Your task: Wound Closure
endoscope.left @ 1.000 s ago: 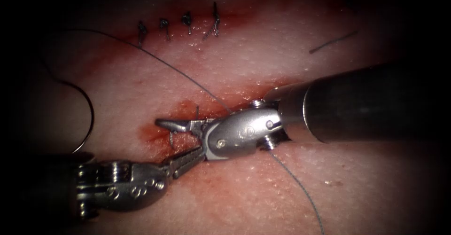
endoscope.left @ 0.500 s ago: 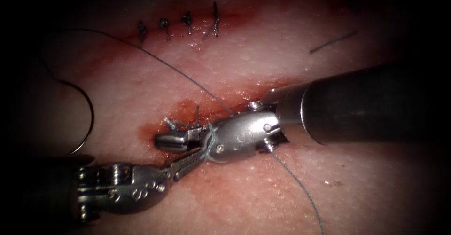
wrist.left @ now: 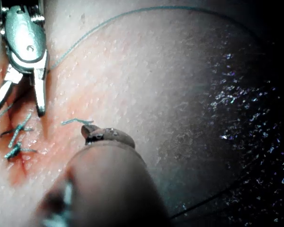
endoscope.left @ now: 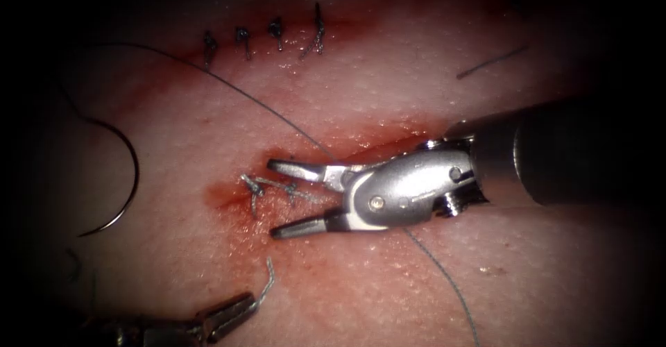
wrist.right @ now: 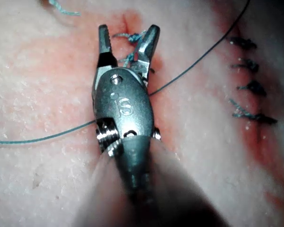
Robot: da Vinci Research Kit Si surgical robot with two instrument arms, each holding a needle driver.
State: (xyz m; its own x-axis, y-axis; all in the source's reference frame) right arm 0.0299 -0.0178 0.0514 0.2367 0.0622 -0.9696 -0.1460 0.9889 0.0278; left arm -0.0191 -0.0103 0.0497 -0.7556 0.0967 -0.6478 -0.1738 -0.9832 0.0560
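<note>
Needle lies free at frame left, stiff, slippery; grasp mid-curve. Right hand wide open, empty, over knot. Left hand closed on limp cut thread end.

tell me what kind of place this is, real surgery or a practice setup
Most likely a bench suturing practice setup: a slab of tissue, not a patient, with a row of finished stitches, a loose needle, and two tools, right open, left holding a cut thread end.
</note>
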